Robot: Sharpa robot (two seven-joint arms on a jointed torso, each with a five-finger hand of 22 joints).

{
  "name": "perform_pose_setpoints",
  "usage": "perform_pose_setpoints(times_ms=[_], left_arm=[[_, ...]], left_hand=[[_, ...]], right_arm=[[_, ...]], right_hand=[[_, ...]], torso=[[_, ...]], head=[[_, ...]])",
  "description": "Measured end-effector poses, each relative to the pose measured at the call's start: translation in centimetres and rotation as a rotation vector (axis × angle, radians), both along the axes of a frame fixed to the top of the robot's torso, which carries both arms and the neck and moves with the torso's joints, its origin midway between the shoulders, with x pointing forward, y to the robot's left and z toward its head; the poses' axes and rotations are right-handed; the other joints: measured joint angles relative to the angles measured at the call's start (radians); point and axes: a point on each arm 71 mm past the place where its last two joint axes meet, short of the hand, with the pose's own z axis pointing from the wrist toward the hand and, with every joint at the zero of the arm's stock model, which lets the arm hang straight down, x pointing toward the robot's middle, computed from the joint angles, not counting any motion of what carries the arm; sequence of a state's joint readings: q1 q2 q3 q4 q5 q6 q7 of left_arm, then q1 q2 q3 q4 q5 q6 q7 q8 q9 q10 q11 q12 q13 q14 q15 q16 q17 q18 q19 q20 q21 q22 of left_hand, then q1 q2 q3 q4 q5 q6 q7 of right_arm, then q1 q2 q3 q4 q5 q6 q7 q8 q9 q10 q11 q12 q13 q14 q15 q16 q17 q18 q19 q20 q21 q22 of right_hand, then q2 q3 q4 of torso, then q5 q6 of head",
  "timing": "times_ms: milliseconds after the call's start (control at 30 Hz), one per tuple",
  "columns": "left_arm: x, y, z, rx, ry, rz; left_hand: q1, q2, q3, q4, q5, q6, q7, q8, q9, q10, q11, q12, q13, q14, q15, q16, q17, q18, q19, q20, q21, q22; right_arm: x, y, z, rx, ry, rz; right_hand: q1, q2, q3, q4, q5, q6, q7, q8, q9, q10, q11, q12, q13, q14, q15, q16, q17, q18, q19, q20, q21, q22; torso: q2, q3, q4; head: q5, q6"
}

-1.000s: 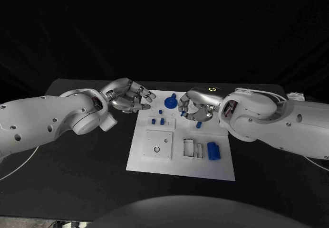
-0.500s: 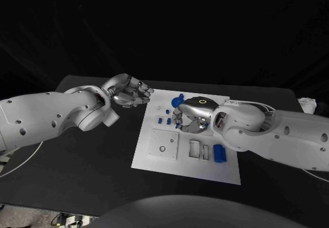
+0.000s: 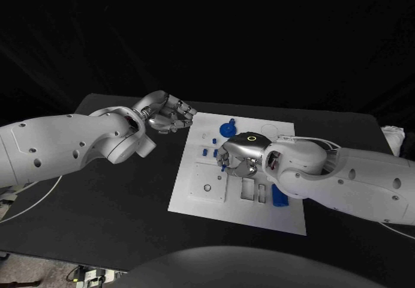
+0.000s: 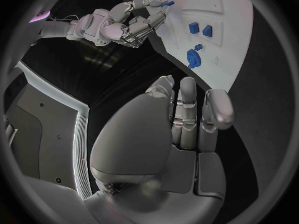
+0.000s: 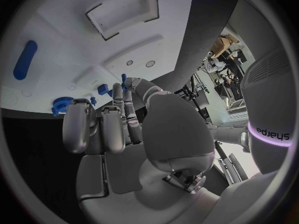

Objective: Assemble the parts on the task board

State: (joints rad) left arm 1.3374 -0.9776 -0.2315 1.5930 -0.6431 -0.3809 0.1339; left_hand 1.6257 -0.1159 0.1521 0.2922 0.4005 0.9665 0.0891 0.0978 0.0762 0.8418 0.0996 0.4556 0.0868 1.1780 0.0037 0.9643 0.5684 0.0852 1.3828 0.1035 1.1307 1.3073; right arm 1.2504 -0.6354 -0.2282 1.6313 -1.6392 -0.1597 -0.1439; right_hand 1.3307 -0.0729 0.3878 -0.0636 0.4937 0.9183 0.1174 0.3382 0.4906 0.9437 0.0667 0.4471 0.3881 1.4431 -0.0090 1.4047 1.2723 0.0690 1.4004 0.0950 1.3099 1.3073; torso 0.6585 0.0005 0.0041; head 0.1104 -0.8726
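Right hand (image 3: 235, 159) has moved nearer along the task board (image 3: 195, 201), pinching a small blue peg (image 3: 223, 168) over the left recessed plate; insertion looks next. Left hand (image 3: 167, 114), fingers curled, empty, holds off the board's far-left corner. Blue gear (image 3: 227, 128) and cylinder (image 3: 278, 195) lie untouched.

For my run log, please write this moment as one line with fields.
left hand: curled, holds nothing, beside task board | right hand: over board, small blue part at fingers | blue cylinder: lying on board
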Motion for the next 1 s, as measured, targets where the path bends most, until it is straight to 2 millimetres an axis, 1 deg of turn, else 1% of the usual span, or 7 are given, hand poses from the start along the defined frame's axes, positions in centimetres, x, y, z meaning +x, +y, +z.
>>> perform_pose_setpoints(times_ms=[200,233,333,500,600,967,1000], left_arm=[[0.0,-0.1,0.0,0.001,0.001,0.002],[0.0,-0.1,0.0,0.001,0.002,0.002],[0.0,-0.2,0.0,0.001,0.003,0.001],[0.0,-0.4,0.0,0.0,0.004,-0.002],[0.0,-0.4,0.0,0.0,0.004,-0.004],[0.0,-0.5,-0.1,0.001,0.006,-0.005],[0.0,-0.5,-0.1,0.001,0.006,-0.005]], left_hand=[[-0.004,0.004,0.006,0.0,0.0,0.0,0.0,0.0,0.0,0.0,0.0,0.0,-0.002,0.0,0.0,0.004,-0.001,0.0,0.0,0.0,0.0,0.0],[-0.004,0.004,0.006,0.0,0.0,0.0,0.0,0.0,0.0,0.0,0.0,0.0,-0.002,0.0,0.0,0.004,-0.001,0.0,0.0,0.0,0.0,0.0],[-0.004,0.004,0.011,0.0,0.005,0.0,0.0,0.0,0.0,0.003,0.003,0.0,-0.005,0.0,0.007,0.004,-0.003,0.0,-0.001,0.006,0.0,0.0],[-0.004,0.004,0.011,0.0,0.005,0.0,0.0,0.0,-0.001,0.004,0.004,0.0,-0.006,0.0,0.007,0.004,-0.003,0.0,0.0,0.007,0.0,0.0],[-0.008,0.008,0.011,0.0,0.005,-0.004,0.004,0.0,-0.001,0.004,0.004,0.0,-0.006,0.0,0.007,0.004,-0.004,0.0,0.0,0.007,0.0,0.0],[-0.008,0.008,0.011,0.0,0.005,-0.004,0.004,0.0,-0.001,0.004,0.004,0.0,-0.006,0.0,0.007,0.004,-0.004,0.0,0.0,0.007,0.0,0.0],[-0.008,0.008,0.013,0.001,0.005,-0.004,0.004,0.0,-0.001,0.004,0.004,0.0,-0.007,0.0,0.007,0.004,-0.004,0.0,0.0,0.007,0.0,0.0]], right_arm=[[-0.3,0.1,-0.8,-0.005,0.016,0.003],[-0.4,0.2,-0.9,-0.005,0.019,0.004],[-0.6,0.3,-1.2,-0.004,0.026,0.007],[-0.7,0.3,-1.6,-0.004,0.032,0.01],[-0.7,0.3,-1.7,-0.001,0.033,0.011],[-0.9,0.4,-1.7,0.014,0.03,0.018],[-0.9,0.4,-1.7,0.015,0.029,0.019]], right_hand=[[0.0,0.0,0.0,0.0,0.0,0.0,0.0,0.0,0.0,0.0,0.0,0.0,0.0,0.0,0.0,0.0,0.0,0.0,0.0,0.0,0.0,0.001],[0.0,0.0,0.0,0.0,0.0,0.0,0.0,0.0,0.0,0.003,0.003,0.0,0.0,0.0,0.0,0.0,0.0,0.0,0.0,0.0,0.0,0.001],[0.0,0.0,0.0,0.0,0.0,0.0,0.0,0.0,-0.001,0.003,0.003,0.0,-0.001,0.0,0.0,0.0,0.0,0.0,0.0,0.0,0.0,0.001],[0.0,0.0,0.0,0.0,0.0,0.0,0.0,0.0,0.0,0.003,0.003,0.0,-0.001,0.0,0.0,0.0,0.0,0.0,-0.004,0.004,0.0,0.001],[0.0,0.0,0.0,0.0,0.0,0.0,0.0,0.0,0.0,0.003,0.003,0.0,-0.001,0.0,0.0,0.0,0.0,0.0,-0.004,0.004,0.0,0.001],[0.0,0.0,0.0,0.0,-0.001,0.0,0.0,0.0,0.0,0.003,0.003,0.0,-0.001,0.0,0.0,0.0,-0.001,0.0,-0.004,0.004,0.0,0.001],[0.0,0.0,0.0,0.0,-0.001,0.0,0.0,0.0,0.0,0.003,0.003,0.0,-0.001,-0.002,0.002,0.0,-0.002,0.0,-0.004,0.004,0.0,0.001]], torso=[[0.0,0.0,0.0001],[0.0,0.0,0.0001],[0.0,0.0,0.0001],[0.0,0.0,0.0006],[0.0,0.0,0.0006],[0.0,-0.0001,0.0004],[0.0,-0.0001,0.0003]], head=[[0.006,0.0],[0.007,0.0],[0.012,0.0],[0.015,0.0],[0.017,0.0],[0.019,0.0],[0.018,0.0]])
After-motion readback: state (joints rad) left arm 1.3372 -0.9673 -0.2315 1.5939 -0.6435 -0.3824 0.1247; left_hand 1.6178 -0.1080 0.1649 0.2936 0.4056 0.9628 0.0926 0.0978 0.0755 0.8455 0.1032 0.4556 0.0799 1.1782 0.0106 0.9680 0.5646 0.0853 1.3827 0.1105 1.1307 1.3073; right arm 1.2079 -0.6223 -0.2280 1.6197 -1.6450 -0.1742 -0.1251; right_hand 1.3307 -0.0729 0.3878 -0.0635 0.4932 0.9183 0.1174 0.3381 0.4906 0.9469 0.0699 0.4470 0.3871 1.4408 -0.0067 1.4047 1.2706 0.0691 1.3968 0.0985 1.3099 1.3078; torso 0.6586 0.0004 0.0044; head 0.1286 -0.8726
